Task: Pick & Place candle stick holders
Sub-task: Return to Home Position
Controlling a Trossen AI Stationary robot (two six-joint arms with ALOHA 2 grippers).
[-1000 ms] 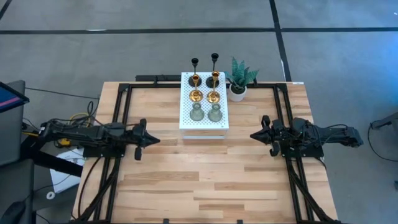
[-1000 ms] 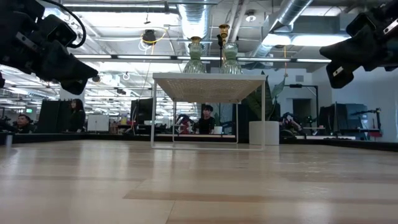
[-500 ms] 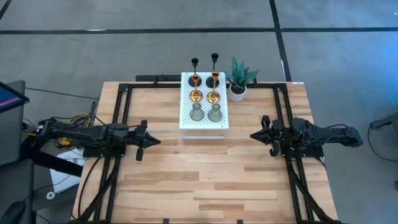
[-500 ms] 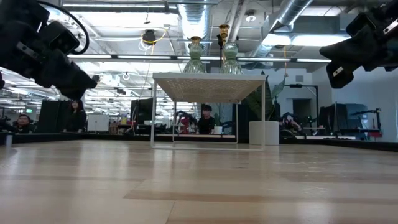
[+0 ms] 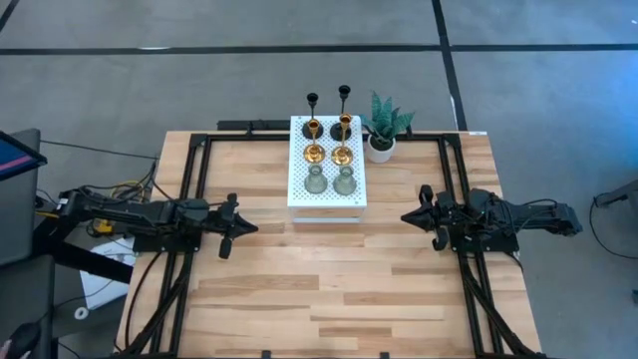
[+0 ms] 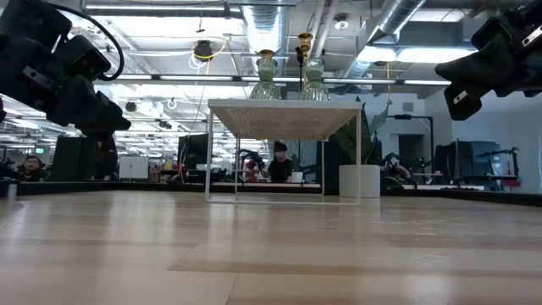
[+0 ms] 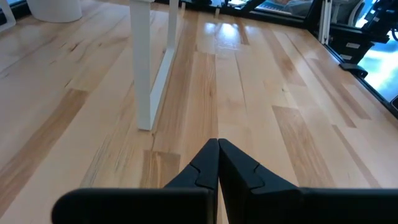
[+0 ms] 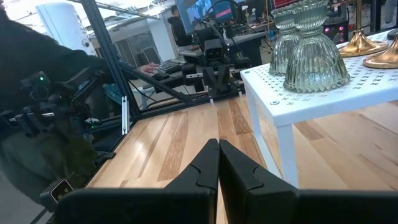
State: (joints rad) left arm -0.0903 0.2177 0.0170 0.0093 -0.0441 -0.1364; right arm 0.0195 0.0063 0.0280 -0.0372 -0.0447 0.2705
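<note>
Six candle stick holders stand on a white perforated stand (image 5: 327, 196) at the table's far middle. There are two slim black ones (image 5: 312, 100) at the far end, two gold ones (image 5: 314, 153) in the middle and two pale-green glass ones (image 5: 344, 182) (image 8: 316, 56) nearest. The stand rests on its legs (image 7: 144, 62). My left gripper (image 5: 251, 227) (image 7: 218, 144) hangs shut over the table's left part, pointing toward the stand and slightly down. My right gripper (image 5: 405, 216) (image 8: 218, 144) hangs shut over the right part, level, facing the stand. Neither holds anything.
A small green plant in a white pot (image 5: 384, 128) stands just right of the stand at the far edge. Black frame rails (image 5: 194, 179) run along the table's left and right sides. Bare wood (image 5: 329, 279) lies between the arms and the near edge.
My left gripper has tipped its fingertips a little downward toward the table, still shut and in the same place. My right gripper and the holders have kept still.
</note>
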